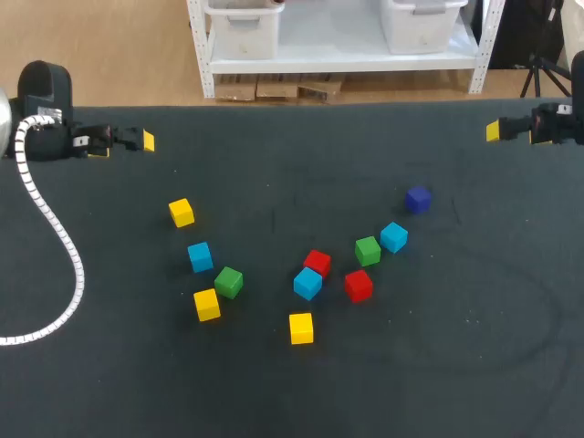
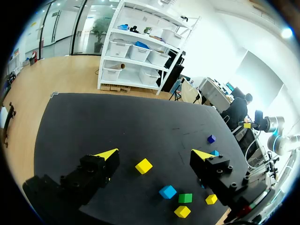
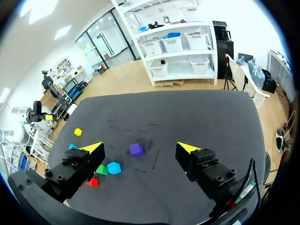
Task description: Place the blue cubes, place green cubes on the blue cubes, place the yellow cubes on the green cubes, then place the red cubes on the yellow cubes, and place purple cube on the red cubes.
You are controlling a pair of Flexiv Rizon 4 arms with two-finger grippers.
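Cubes lie singly across the middle of the table (image 1: 474,365): three blue cubes (image 1: 200,256), three yellow cubes (image 1: 182,213), two green cubes (image 1: 228,282), two red cubes (image 1: 358,285), one purple cube (image 1: 418,200) (farthest right). The left gripper (image 1: 146,140), far left, and the right gripper (image 1: 494,131), far right, both gape wide, holding nothing.

Eleven coloured cubes (image 1: 307,283), scattered, unstacked

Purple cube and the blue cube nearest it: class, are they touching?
Apart. The head view shows bare dark table between the purple cube and that blue cube.
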